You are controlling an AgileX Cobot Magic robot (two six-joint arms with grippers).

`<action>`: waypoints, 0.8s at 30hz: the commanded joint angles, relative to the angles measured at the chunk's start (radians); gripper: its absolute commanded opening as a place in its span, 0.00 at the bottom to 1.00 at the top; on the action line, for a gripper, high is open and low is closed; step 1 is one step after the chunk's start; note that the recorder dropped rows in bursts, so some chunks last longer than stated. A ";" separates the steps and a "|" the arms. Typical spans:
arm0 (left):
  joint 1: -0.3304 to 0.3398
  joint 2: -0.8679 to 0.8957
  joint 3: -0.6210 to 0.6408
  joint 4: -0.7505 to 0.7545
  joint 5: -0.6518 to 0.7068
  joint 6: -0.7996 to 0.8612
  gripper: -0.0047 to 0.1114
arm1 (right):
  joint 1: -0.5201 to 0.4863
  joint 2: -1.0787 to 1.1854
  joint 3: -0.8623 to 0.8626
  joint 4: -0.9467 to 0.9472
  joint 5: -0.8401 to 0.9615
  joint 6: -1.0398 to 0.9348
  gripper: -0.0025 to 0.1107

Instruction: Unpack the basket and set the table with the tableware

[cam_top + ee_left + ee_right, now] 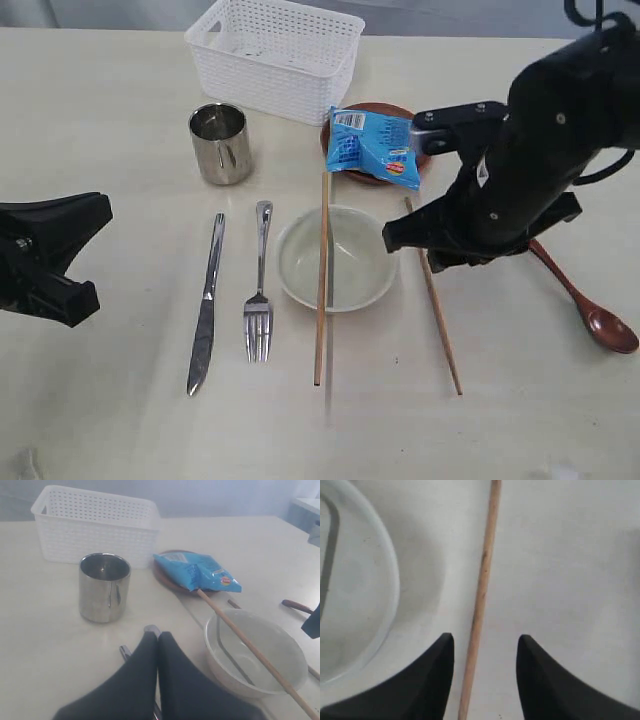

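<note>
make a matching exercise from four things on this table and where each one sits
Things
1 snack packet
2 mug
3 knife
4 wooden spoon

Places, as the exterior view shows them
a flat, just left of the fork
b on the brown plate
c farthest right on the table
d upright, near the basket

Pairs: 1-b, 2-d, 3-a, 4-c

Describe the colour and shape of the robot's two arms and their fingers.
The right arm is matte black, bulky and rounded, with a black cable looping beside it. The right fingers and left fingers are black and smooth, and taper to narrow tips. Small white markings show on the right arm.
</note>
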State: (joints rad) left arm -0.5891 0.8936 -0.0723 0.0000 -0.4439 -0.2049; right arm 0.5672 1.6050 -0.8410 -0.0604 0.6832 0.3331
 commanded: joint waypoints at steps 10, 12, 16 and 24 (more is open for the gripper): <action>-0.002 -0.005 0.007 0.000 -0.001 -0.002 0.04 | -0.007 0.135 0.040 0.038 -0.129 -0.043 0.37; -0.002 -0.005 0.007 0.000 -0.001 -0.002 0.04 | -0.007 0.150 0.040 0.044 -0.150 -0.043 0.37; -0.002 -0.005 0.007 0.000 -0.001 -0.002 0.04 | -0.007 0.170 0.040 0.053 -0.167 -0.043 0.37; -0.002 -0.005 0.007 0.000 -0.001 -0.001 0.04 | -0.007 0.194 0.040 0.053 -0.167 -0.004 0.31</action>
State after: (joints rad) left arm -0.5891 0.8936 -0.0723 0.0000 -0.4439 -0.2049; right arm 0.5657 1.7857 -0.8031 -0.0127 0.5222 0.3093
